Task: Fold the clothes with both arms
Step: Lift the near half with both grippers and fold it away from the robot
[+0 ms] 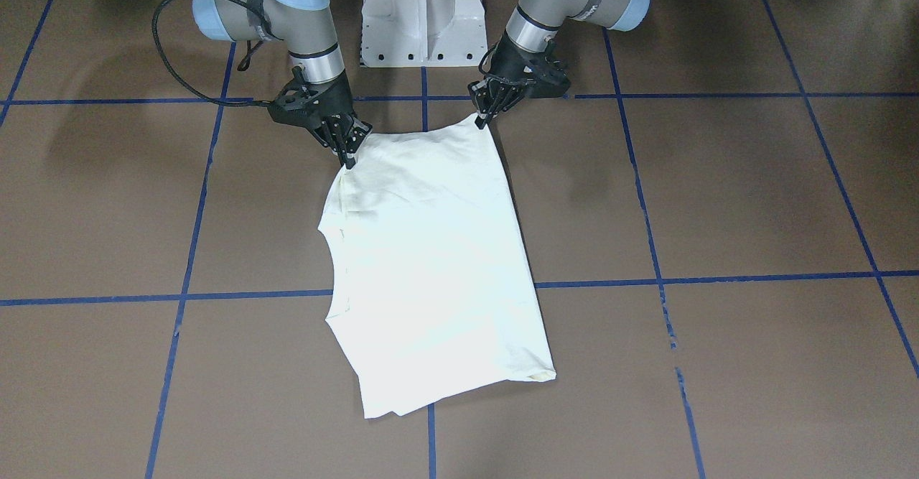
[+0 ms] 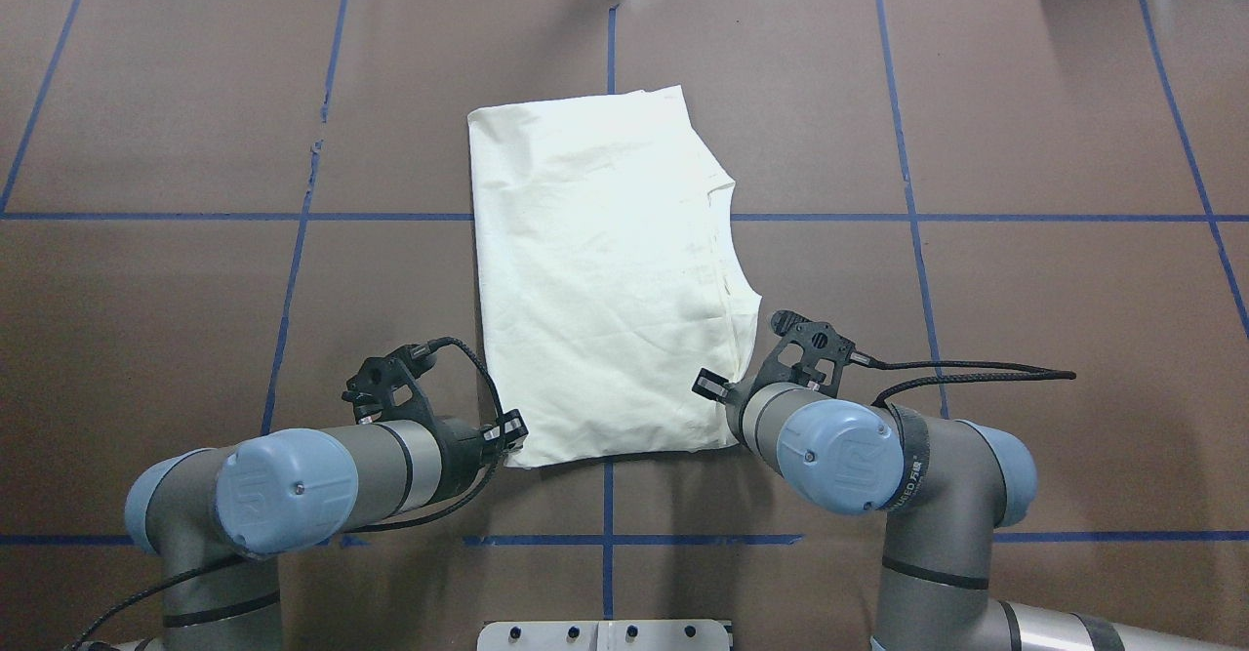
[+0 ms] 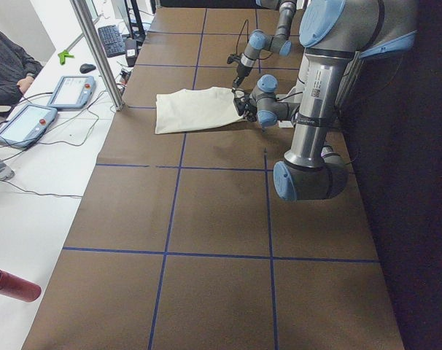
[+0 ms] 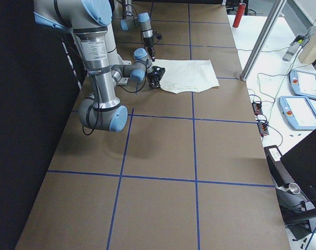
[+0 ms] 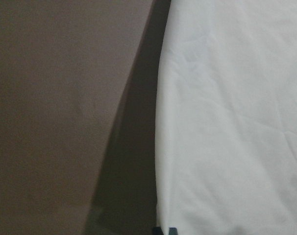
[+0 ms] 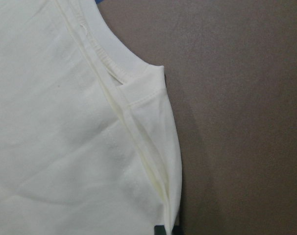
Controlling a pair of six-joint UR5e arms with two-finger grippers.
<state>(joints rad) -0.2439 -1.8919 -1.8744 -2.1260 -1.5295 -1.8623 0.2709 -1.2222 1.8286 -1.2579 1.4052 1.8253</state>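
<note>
Brown table, blue tape grid, white desk alongside.
Folded cream T-shirt runs lengthwise away from the robot; left black claw gripper and right black claw gripper each pinch a near corner.

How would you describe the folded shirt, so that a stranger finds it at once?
Find the brown table with blue tape lines. Before the robot's white base lies a cream shirt, folded, plain side up: the only cloth there.

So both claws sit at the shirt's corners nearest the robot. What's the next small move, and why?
The left claw and right claw each look pinched on a near corner of the T-shirt, which otherwise lies flat. So probably raise both together a little, evenly, freeing that edge to carry toward the far edge.
</note>
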